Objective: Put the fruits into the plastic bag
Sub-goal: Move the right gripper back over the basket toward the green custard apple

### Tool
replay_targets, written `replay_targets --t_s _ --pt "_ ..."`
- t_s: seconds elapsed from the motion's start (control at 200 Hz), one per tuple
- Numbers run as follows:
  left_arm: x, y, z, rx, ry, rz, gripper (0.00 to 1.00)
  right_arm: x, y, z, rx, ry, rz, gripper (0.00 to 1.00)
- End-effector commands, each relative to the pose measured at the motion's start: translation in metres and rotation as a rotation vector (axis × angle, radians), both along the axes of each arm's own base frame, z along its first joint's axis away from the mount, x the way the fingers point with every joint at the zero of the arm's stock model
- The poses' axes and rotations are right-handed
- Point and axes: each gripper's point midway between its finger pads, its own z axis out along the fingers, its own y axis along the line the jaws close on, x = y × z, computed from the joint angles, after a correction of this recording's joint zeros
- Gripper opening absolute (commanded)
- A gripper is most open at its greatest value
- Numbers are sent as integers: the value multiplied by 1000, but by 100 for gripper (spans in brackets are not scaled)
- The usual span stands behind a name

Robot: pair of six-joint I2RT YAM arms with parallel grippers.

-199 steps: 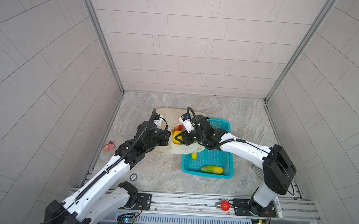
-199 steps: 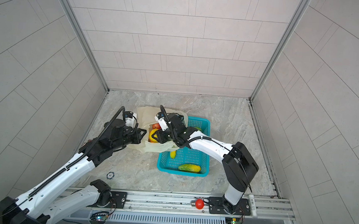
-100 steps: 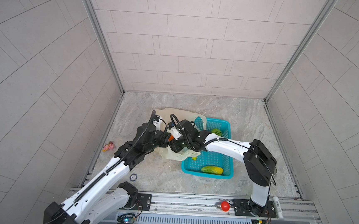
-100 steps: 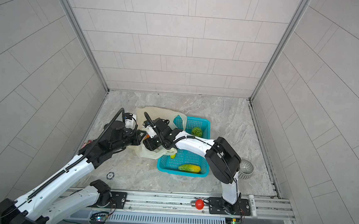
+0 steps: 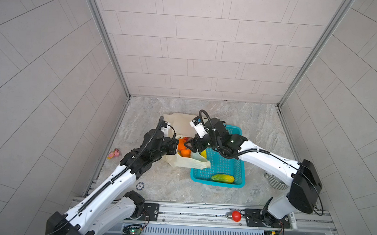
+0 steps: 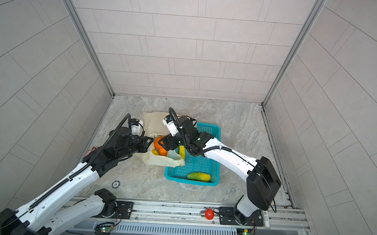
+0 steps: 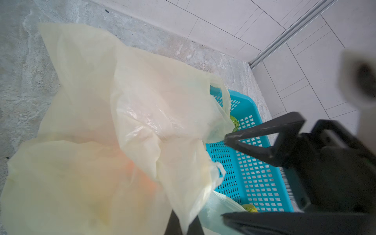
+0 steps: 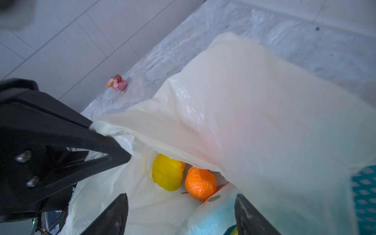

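Nearest the camera head, the mango (image 5: 222,178) lies along the front wall of the basket (image 5: 225,163), well apart from both arms, so it looks to be waiting its turn. Just beyond it, the plastic bag (image 5: 180,161) sits on the desk (image 5: 166,189) against the basket's left side, with one loop handle draped over the rim. That closeness makes the carry from basket to bag short. What looks like the banana (image 5: 203,154) rests at the same edge, touching the bag; whether it lies in the bag or in the basket cannot be told.

The left gripper (image 5: 174,145) is clamped tight on the bag's rim on the side away from the basket. It lifts the thin film so that the mouth stands open instead of collapsing. The right gripper (image 8: 181,213) hangs over that mouth with its jaws spread wide and nothing between them. It carries no fruit, so the next move probably calls for a reach back to the basket. Below it, inside the bag, a yellow round fruit (image 8: 167,175) and an orange (image 8: 200,184) lie side by side, touching.

Farther on, a green bumpy fruit (image 7: 234,122) shows at the basket's far end, half hidden behind the bag. The pink trinket (image 5: 114,153) lies off by the left wall, apart from everything.
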Motion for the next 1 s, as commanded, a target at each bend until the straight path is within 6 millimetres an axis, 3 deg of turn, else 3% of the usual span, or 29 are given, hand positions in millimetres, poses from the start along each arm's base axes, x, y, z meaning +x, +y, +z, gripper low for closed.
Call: replay_targets --t_s 0.0,0.18,0.275,0.375,0.57,0.996 --pt "1 1 -1 17 -12 0 0 12 -38 6 -36 -63 -117 78" --pt "3 -1 -2 18 -8 -3 0 34 -129 12 -76 -131 -437 77" --pt "4 -2 -3 17 -6 -5 0 41 -173 -4 -115 -98 -584 77" --pt "5 -4 -3 17 -6 -8 0 45 -202 -27 -207 -46 -666 77" --pt "5 -4 -2 17 -6 -9 0 60 -213 -62 -343 28 -675 77" --pt "4 -3 -3 23 -6 -10 0 90 -202 -107 -457 170 -695 80"
